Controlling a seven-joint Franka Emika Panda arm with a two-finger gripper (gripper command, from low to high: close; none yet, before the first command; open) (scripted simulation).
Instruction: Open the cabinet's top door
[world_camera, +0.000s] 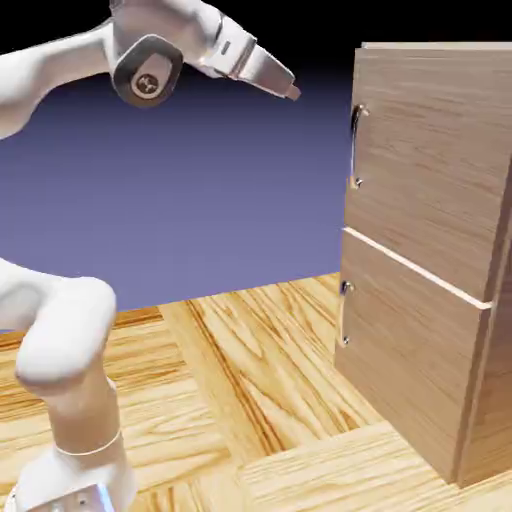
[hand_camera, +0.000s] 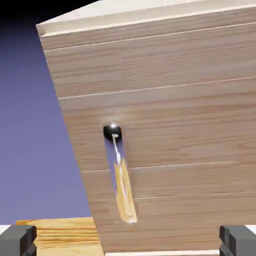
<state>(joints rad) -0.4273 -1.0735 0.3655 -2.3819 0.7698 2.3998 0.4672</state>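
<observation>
Lining up on the top door's handle
With our gripper spread wide, we should centre the handle between the fingers before closing.

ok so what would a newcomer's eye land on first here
Probably the tall wood cabinet filling the exterior view's right side, its top door shut. Next, the white arm on the left, its open gripper short of the door's shiny handle.
</observation>
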